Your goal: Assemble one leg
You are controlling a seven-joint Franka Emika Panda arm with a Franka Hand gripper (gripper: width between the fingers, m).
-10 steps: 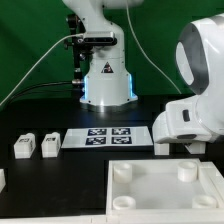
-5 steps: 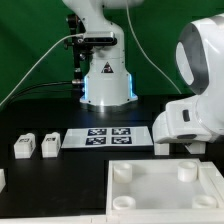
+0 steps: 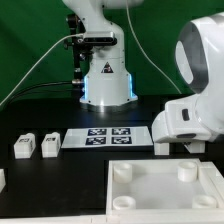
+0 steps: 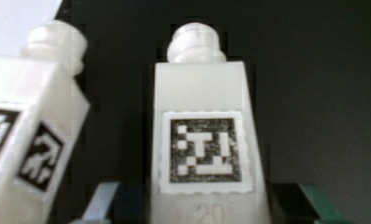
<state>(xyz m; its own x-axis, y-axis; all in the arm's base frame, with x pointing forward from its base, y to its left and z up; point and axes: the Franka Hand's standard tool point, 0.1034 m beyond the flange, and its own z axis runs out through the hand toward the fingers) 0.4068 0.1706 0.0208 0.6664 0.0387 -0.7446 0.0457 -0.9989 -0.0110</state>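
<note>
In the wrist view a white leg with a black-and-white tag on its face and a round peg at its end lies on the black table, straight between my fingers. My gripper is closed on the leg. One finger and the other stand on either side of the leg. A second leg lies close beside it. In the exterior view my gripper is hidden under the arm's white housing at the right. Two more legs lie at the left.
The large white tabletop panel with round corner sockets lies at the front. The marker board lies mid-table in front of the robot base. A small white piece shows at the exterior view's left edge.
</note>
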